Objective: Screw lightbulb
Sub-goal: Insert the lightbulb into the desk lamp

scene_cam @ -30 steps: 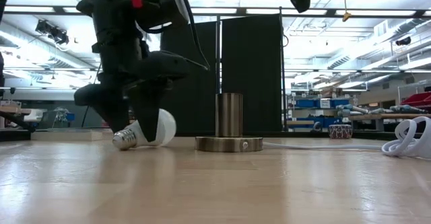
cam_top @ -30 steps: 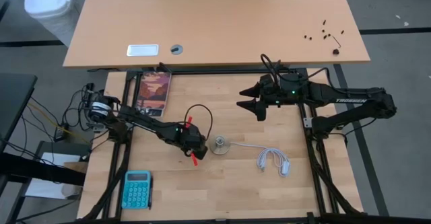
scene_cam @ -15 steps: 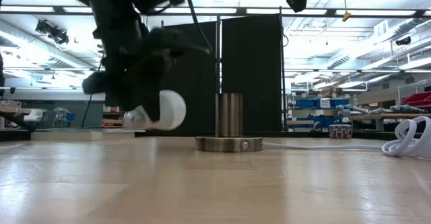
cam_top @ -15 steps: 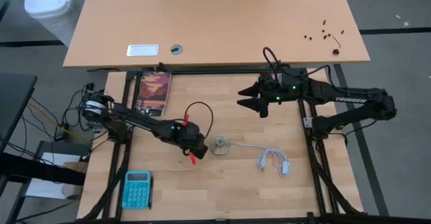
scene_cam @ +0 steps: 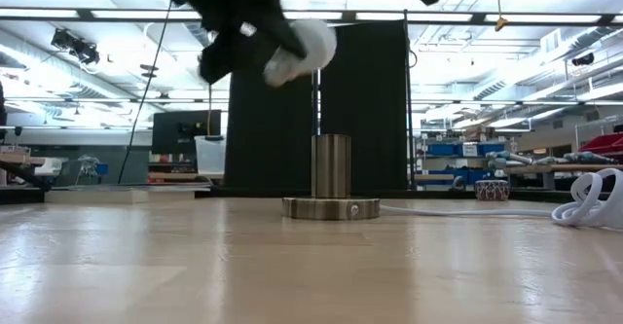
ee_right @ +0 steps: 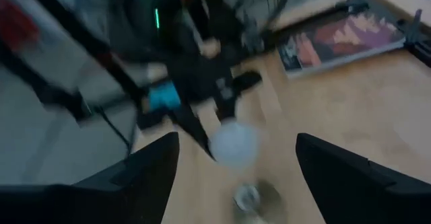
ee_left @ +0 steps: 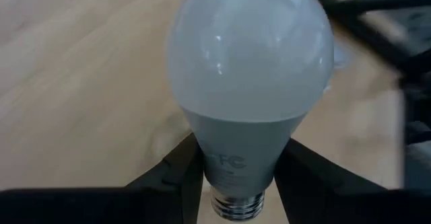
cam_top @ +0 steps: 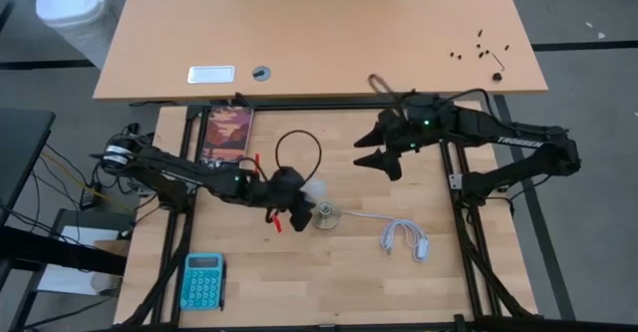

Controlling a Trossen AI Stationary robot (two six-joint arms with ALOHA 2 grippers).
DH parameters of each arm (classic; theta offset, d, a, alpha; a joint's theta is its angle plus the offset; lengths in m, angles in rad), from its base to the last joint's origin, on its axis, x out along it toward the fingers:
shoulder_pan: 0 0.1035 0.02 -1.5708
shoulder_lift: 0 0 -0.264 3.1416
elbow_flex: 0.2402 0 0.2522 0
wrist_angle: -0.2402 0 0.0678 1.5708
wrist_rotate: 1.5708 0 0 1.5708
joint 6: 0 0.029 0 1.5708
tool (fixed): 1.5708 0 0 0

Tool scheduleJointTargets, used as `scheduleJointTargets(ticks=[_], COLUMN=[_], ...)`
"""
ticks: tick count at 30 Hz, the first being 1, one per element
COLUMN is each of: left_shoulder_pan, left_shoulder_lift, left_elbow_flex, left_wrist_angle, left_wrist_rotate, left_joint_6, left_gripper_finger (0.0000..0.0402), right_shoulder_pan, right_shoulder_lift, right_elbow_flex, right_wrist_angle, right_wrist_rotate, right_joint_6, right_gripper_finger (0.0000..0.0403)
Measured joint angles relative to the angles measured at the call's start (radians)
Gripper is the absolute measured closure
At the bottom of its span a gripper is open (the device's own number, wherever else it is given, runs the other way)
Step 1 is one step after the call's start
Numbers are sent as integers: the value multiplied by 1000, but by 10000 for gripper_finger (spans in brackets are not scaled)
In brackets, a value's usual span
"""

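The white lightbulb (ee_left: 249, 56) is raised off the table in my left gripper (cam_top: 299, 198), which is shut on it. In the low view the lightbulb (scene_cam: 304, 44) hangs tilted, above and a little left of the metal socket (scene_cam: 331, 173); its globe points toward the socket's side. The socket (cam_top: 326, 215) stands on its round base on the table. My right gripper (cam_top: 384, 161) is open and empty, high above the table on the socket's far right; its wrist view looks down on the lightbulb (ee_right: 232, 143) and the socket (ee_right: 248, 198). My left gripper pinches the lightbulb's tapered neck (ee_left: 232, 153), just above the screw base (ee_left: 236, 207), between its two fingers (ee_left: 176, 173). The globe sticks out beyond the fingertips. The lightbulb is lifted clear of the table, tilted, with the globe end higher.
A white cord (cam_top: 404, 237) with a plug lies right of the socket. A teal calculator (cam_top: 202, 280) lies at the near left, and a flat picture book (cam_top: 227, 136) at the far left. A larger wooden table (cam_top: 319, 33) stands beyond.
My left gripper has risen from the table with the lightbulb and gone toward the table's right edge, toward the socket, turning as it went. The lightbulb lay on the table and now hangs tilted well above it. My right gripper has shifted slightly.
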Motion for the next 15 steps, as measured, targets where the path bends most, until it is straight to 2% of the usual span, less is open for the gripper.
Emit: scheduleJointTargets(ticks=[2,6,11,15], left_shoulder_pan=[14,49,92,128], left_shoulder_lift=[-4,-9,-9,-9], left_elbow_flex=[5,38,108,161], left_wrist_angle=[76,111,112,111], left_wrist_rotate=[47,177,368,531], left_joint_6=[22,31,31,5], left_gripper_finger=[240,240,240,239], right_shoulder_pan=[1,2,39,82], right_shoulder_lift=[26,66,79,72], right_elbow_flex=[63,156,188,189], right_wrist_angle=[-81,-171,-175,-164], right_wrist_rotate=[2,-17,-64,-71], right_joint_6=[-63,-207,-420,-441], right_gripper_finger=[94,94,94,94])
